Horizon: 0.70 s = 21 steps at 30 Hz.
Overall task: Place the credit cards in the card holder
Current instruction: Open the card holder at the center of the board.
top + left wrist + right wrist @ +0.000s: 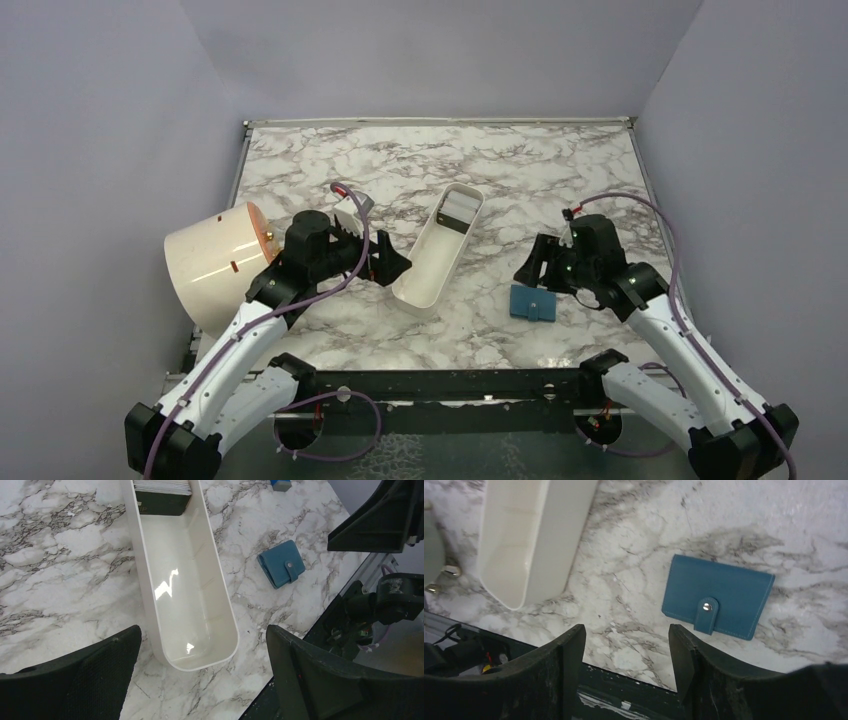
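Note:
The credit cards (459, 210) stand as a stack in the far end of a long white tray (425, 270); in the left wrist view the stack (163, 490) shows pale edges and a black card in front. The teal-blue card holder (531, 302) lies closed and snapped on the marble, also seen in the left wrist view (281, 563) and the right wrist view (717, 596). My left gripper (392, 266) is open and empty above the tray's near end (197, 660). My right gripper (530, 268) is open and empty just above and beside the holder.
A large cream cylinder (213, 264) lies on its side at the table's left edge beside my left arm. A small blue cube (280, 484) sits beyond the card holder in the left wrist view. The table's near edge and black frame (450, 385) run just below the holder.

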### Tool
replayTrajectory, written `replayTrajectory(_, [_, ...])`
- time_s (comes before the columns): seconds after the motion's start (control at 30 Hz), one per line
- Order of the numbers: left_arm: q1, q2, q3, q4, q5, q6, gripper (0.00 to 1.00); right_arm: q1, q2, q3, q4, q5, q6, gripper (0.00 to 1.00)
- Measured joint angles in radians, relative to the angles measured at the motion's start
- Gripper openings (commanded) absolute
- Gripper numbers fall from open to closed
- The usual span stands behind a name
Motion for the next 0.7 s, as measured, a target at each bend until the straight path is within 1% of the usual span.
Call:
replayTrajectory(0.07, [0.0,-0.001,-0.002,0.0,0.004,0.004,0.97,0.0,0.013,-0.043,-0.012,0.012,0.009,0.57])
replayTrajectory(0.17, [0.0,-0.003,-0.002,0.003,0.007,0.011,0.98,0.0,0.03,-0.083,-0.019,0.043,0.024,0.49])
replayTrajectory(0.23, [0.0,-0.003,-0.006,0.009,0.007,0.015,0.98,0.0,0.06,-0.089,-0.021,0.073,0.039,0.47])
replayTrajectory(0.37, [0.0,-0.005,-0.02,0.014,0.008,0.019,0.97,0.01,0.14,-0.089,-0.026,0.146,0.069,0.46])
replayTrajectory(0.47, [0.0,-0.01,-0.028,0.014,0.011,0.02,0.98,0.02,0.168,-0.089,-0.031,0.187,0.09,0.46])
replayTrajectory(0.7, [0.0,-0.035,-0.028,0.021,0.019,0.026,0.98,0.037,0.247,-0.089,-0.042,0.223,0.127,0.46])
